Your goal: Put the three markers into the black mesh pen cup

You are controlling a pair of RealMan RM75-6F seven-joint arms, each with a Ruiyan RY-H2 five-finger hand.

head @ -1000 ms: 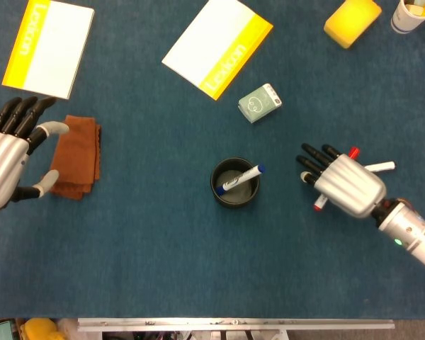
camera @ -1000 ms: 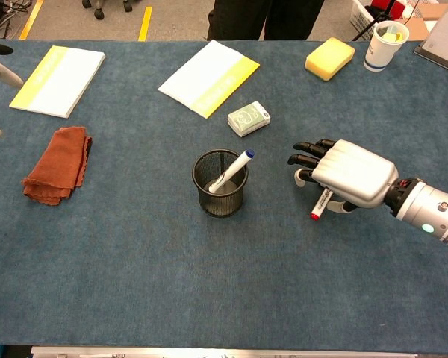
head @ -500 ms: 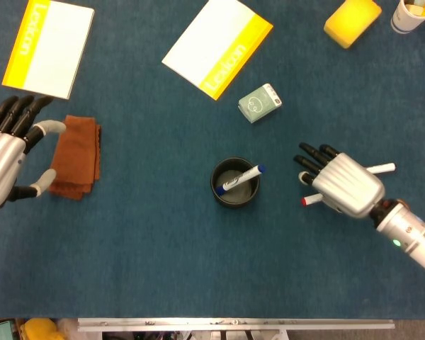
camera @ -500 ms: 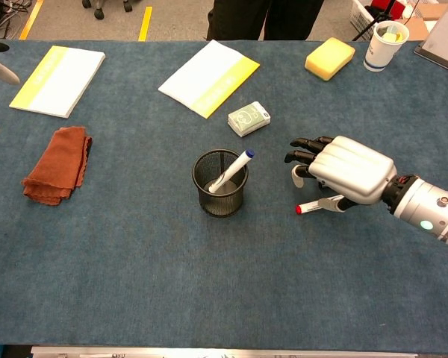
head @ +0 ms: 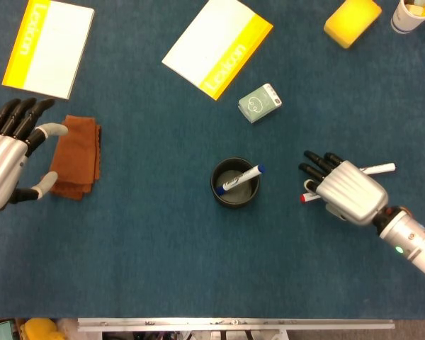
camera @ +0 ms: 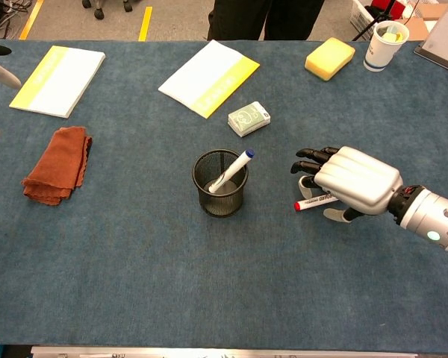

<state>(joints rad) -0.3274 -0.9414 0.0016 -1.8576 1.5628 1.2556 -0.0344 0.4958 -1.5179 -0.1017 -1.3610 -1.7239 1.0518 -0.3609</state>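
The black mesh pen cup [head: 234, 183] [camera: 219, 183] stands mid-table with a blue-capped marker [head: 241, 178] [camera: 236, 167] leaning inside it. To the cup's right, my right hand [head: 347, 190] [camera: 355, 181] pinches a red-capped marker [head: 310, 197] [camera: 310, 202] between thumb and fingers. That marker lies level, red cap toward the cup. A third marker [head: 380, 168] with a white barrel lies on the table behind the hand, mostly hidden by it. My left hand [head: 7, 159] hovers at the far left with its fingers spread, holding nothing.
A brown cloth [head: 76, 156] [camera: 57, 163] lies beside the left hand. Two yellow-and-white booklets [head: 48, 46] [head: 217, 46] lie at the back. A small green box [head: 259, 103] sits behind the cup. A yellow sponge [head: 351, 20] and a paper cup [head: 411, 13] stand far right.
The right hand has turned the red-capped marker from slanted to level with its cap toward the cup, and has shifted slightly toward the near edge. The left hand barely moved.
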